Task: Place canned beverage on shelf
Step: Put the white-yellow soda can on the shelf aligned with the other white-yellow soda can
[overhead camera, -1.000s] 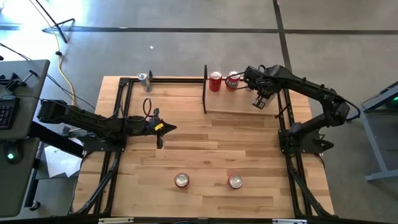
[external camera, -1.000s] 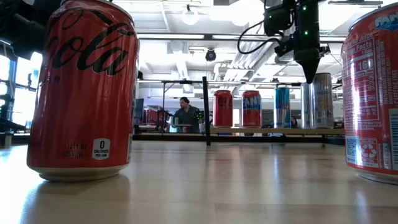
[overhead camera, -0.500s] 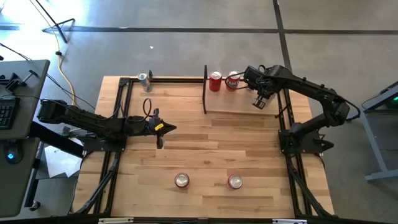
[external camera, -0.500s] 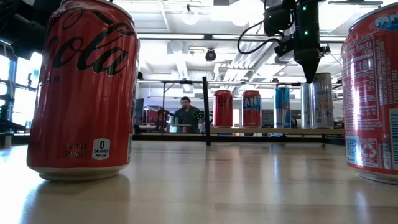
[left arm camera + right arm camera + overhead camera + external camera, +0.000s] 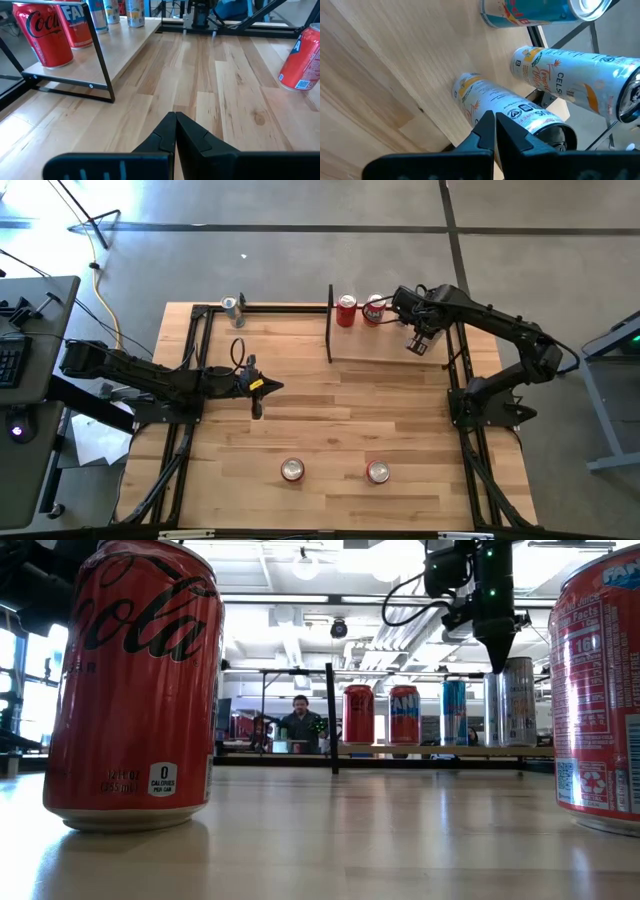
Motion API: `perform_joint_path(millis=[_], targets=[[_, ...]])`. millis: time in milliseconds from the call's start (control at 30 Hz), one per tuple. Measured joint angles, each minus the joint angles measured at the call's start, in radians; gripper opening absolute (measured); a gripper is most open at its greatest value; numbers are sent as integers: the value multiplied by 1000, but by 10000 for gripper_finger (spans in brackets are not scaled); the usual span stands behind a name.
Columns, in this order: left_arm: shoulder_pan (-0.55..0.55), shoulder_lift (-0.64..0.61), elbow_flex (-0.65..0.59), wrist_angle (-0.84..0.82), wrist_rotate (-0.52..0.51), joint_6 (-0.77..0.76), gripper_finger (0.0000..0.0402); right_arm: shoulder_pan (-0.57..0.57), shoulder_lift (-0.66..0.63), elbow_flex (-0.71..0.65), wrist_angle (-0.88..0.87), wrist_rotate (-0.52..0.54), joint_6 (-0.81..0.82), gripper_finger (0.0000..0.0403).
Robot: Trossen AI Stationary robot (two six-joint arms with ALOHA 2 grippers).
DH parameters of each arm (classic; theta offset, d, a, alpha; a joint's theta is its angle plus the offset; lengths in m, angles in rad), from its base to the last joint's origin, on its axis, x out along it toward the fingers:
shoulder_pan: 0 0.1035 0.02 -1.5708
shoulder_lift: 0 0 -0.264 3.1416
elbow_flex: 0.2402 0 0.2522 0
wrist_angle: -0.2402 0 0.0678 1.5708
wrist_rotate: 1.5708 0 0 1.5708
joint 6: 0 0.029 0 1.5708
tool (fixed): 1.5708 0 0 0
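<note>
The shelf [image 5: 385, 348] is a low light-wood ledge at the table's far right, with an upright black divider [image 5: 330, 325] at its left end. On it stand a red cola can [image 5: 358, 715], a red Fanta can [image 5: 404, 715], a blue can [image 5: 453, 712] and two slim white cans [image 5: 517, 700]. My right gripper [image 5: 497, 668] is shut and points down, right over the white cans [image 5: 505, 107]. My left gripper [image 5: 272, 387] is shut and empty over the table's middle left. My right gripper points down with shut fingers at the top of a slim white can [image 5: 540, 122]. I cannot tell whether it touches the can. My left gripper touches nothing.
Two red cans stand near the front edge, a cola can [image 5: 291, 470] and a Fanta can [image 5: 377, 471]. A silver can [image 5: 232, 305] stands at the far left corner. Bare wood lies between the arms. A person [image 5: 302, 725] shows in the room beyond.
</note>
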Motion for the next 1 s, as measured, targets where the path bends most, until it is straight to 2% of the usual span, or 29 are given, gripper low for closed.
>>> perform_joint_path(millis=[533,867,1000], targets=[[0,0,0,-8,0,-6,0,0,0,0,28,-10,-26,0],[0,0,0,-8,0,-7,0,21,-23,0,43,-57,-36,0],[0,0,0,-8,0,-7,0,28,-41,0,31,-132,-38,0]])
